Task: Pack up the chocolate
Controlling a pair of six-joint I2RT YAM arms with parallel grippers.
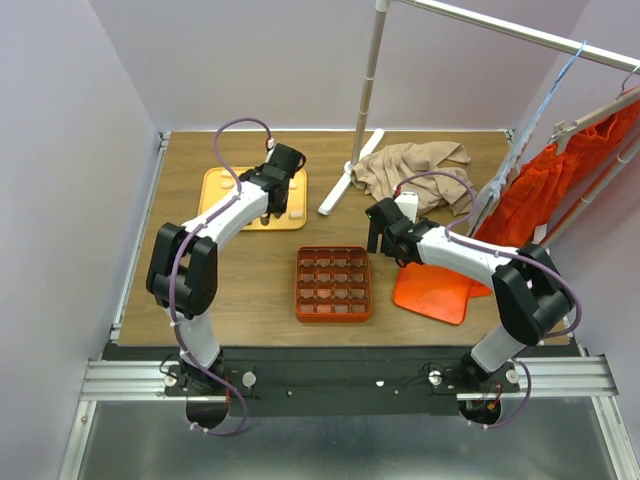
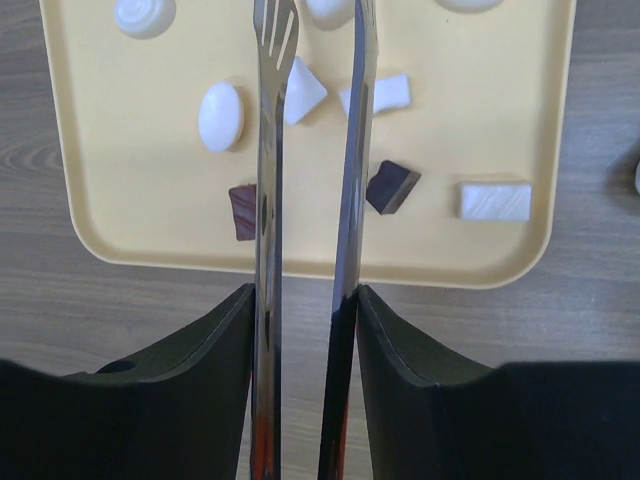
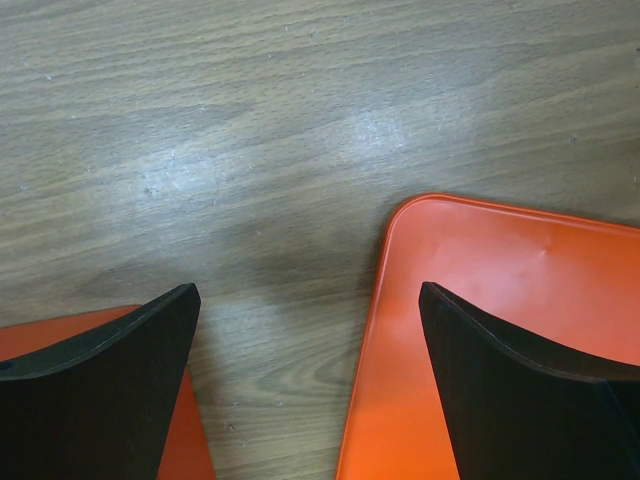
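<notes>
Chocolate [image 2: 221, 116]: white and brown pieces lay on a yellow tray [image 2: 120, 200], some cut off at the edge, one half hidden behind tongs [image 2: 266, 200] clamped in the left hand [image 2: 305, 295]. Right hand [image 3: 307, 290] gaped wide, empty.

A brown wooden surface [image 1: 250, 290] is enclosed by plain pale lilac walls [image 1: 60, 150] on three sides. A white clothes rack [image 1: 372, 70] is placed at the back right. An aluminium rail [image 1: 125, 380] is fixed along the near edge. Everything is lit evenly.
</notes>
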